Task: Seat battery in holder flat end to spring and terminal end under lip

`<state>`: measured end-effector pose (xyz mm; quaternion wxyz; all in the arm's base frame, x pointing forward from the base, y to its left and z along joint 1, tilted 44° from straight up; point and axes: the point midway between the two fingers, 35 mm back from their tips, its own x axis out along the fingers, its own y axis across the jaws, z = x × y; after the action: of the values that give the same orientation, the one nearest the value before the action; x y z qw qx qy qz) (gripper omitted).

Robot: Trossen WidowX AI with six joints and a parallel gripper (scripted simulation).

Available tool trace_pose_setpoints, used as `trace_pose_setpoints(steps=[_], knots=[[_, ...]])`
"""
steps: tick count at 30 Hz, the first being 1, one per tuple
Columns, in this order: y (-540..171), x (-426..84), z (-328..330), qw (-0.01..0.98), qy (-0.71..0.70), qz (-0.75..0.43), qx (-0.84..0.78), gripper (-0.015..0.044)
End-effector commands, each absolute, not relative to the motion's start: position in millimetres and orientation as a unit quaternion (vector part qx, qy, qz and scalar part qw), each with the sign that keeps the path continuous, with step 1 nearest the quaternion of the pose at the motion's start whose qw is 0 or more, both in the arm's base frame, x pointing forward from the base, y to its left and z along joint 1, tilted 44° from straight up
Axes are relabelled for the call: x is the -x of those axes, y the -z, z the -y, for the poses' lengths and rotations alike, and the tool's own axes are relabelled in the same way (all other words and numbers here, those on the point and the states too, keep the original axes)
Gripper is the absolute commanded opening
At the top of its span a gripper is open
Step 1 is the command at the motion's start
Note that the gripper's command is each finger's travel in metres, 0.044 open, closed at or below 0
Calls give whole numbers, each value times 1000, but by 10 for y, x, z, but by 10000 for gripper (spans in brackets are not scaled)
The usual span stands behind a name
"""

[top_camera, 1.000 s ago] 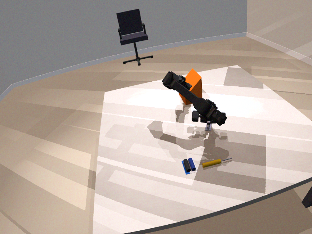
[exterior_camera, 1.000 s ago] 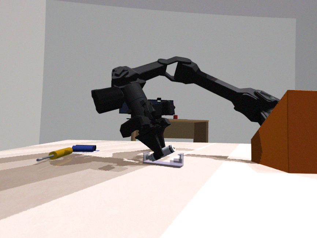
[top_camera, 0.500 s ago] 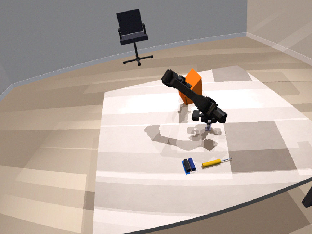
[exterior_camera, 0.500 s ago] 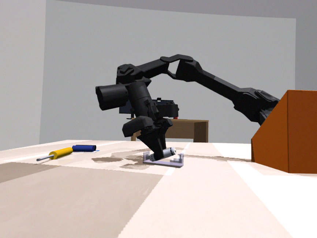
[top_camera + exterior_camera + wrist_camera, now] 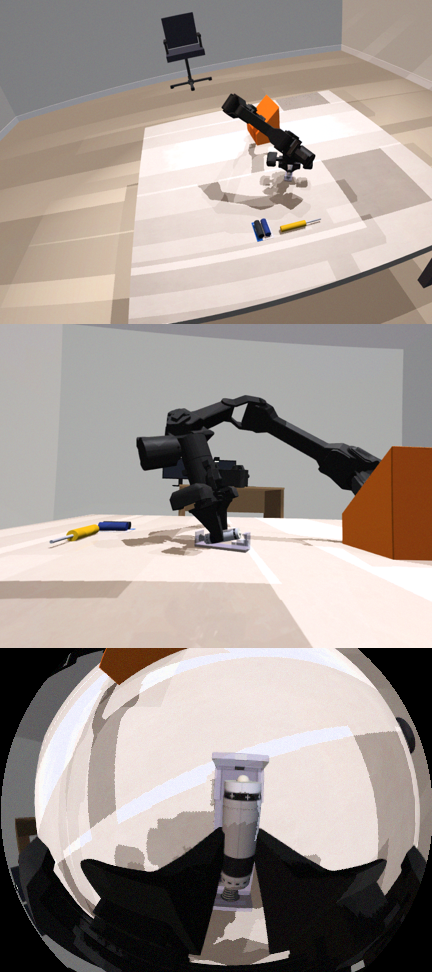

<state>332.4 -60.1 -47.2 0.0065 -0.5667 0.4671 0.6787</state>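
The holder (image 5: 288,179) (image 5: 223,546) (image 5: 218,779) is a clear, pale purple tray standing on the table, with a spring (image 5: 230,894) at one end and a lip (image 5: 240,757) at the other. My gripper (image 5: 217,537) (image 5: 239,834) is shut on the grey and white battery (image 5: 231,535) (image 5: 240,823), low over the holder. The battery is tilted. Its flat end is low by the spring; its terminal end is raised, near the top of the lip-end wall and short of the lip in the wrist view. Whether the flat end touches the spring I cannot tell.
A yellow screwdriver (image 5: 293,225) (image 5: 83,532) lies on the table beside a blue and white pad (image 5: 259,239) bearing a black cylinder (image 5: 258,229) and a blue cylinder (image 5: 266,227) (image 5: 113,526). A large orange block (image 5: 268,116) (image 5: 369,512) stands beyond the holder's lip end.
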Motion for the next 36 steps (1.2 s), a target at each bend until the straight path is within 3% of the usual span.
trace_pose_setpoints(steps=[1,36], knots=[[471,-3383,630,1,-663,-468,585,63],[484,-3323,653,-34,-605,-470,642,63]])
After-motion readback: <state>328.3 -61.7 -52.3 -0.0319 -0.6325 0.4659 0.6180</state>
